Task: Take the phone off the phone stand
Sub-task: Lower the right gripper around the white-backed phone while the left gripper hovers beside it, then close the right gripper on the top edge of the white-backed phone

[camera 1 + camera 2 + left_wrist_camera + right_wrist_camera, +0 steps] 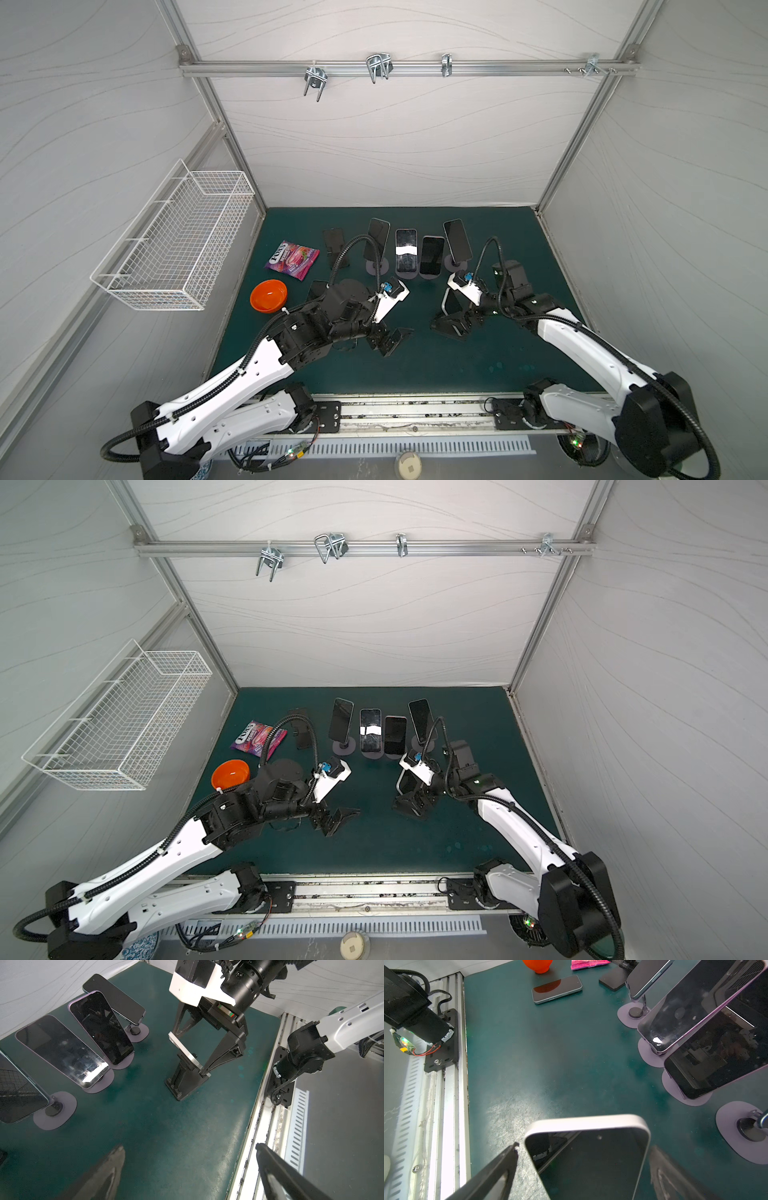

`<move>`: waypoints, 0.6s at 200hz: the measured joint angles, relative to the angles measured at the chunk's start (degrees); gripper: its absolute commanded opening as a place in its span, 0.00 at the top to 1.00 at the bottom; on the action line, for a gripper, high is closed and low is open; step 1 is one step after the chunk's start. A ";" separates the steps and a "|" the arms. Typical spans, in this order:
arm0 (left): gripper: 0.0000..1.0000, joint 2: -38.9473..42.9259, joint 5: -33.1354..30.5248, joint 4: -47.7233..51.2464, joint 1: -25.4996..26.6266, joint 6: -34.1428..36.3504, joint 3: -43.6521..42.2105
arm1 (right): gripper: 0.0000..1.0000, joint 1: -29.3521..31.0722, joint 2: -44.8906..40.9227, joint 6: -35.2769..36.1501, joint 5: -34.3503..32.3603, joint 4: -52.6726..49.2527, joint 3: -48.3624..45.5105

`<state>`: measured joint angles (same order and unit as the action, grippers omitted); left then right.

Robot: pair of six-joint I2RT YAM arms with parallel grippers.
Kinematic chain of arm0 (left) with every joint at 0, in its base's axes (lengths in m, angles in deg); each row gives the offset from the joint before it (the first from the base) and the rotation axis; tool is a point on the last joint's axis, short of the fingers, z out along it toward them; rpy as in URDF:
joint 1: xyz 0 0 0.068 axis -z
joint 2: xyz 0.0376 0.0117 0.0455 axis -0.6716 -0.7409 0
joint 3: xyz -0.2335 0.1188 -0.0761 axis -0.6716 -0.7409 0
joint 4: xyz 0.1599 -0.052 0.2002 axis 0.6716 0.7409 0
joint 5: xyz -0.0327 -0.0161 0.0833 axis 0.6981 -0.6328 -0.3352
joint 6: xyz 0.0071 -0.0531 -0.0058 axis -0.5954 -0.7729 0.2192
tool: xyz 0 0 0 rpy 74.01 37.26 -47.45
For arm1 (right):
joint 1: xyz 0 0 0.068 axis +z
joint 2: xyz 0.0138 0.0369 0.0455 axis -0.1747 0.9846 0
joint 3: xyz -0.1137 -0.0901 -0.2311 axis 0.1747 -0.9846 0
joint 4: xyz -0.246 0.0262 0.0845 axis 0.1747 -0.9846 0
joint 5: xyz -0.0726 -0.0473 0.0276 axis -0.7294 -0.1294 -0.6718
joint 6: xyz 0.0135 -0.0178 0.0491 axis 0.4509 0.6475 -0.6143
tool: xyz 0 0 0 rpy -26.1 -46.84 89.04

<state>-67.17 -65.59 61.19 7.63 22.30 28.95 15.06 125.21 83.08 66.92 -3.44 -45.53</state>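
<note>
A white-edged phone (591,1159) with a dark screen leans tilted on a black phone stand (185,1082) on the right of the green mat. My right gripper (586,1147) is open and straddles the phone's upper end, one finger on each side with a gap at both. In both top views that phone (451,301) (405,781) shows under the right wrist. From the left wrist view the phone's pale back (184,1049) sits between the right fingers (220,1053). My left gripper (189,1151) (395,340) hangs open over bare mat, holding nothing.
Several dark phones stand on purple stands (406,253) in a row at the back. Another phone (556,989) lies flat near an orange bowl (269,296) and a candy bag (292,259). A wire basket (174,249) hangs on the left wall. A metal rail (415,411) runs along the front.
</note>
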 measured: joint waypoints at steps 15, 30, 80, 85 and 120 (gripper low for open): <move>0.01 0.26 -0.09 0.31 0.00 -0.07 0.00 | 0.01 0.35 0.59 0.17 -0.24 0.02 0.00; 0.01 0.35 -0.22 0.52 0.00 -0.20 0.00 | 0.01 0.70 1.11 0.48 -0.70 0.11 0.02; 0.01 0.35 -0.48 0.57 0.00 -0.20 0.00 | 0.01 1.09 2.49 1.01 -1.03 0.87 0.15; 0.01 0.33 -0.48 0.57 0.00 -0.20 0.00 | 0.01 1.11 2.67 1.01 -1.03 0.98 0.20; 0.01 -0.42 -0.50 0.63 0.00 0.07 0.00 | 0.03 1.33 4.07 1.05 -1.01 1.25 1.29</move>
<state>-67.58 -66.09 61.83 7.63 22.36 28.95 16.40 129.27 84.13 65.92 -2.20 -44.24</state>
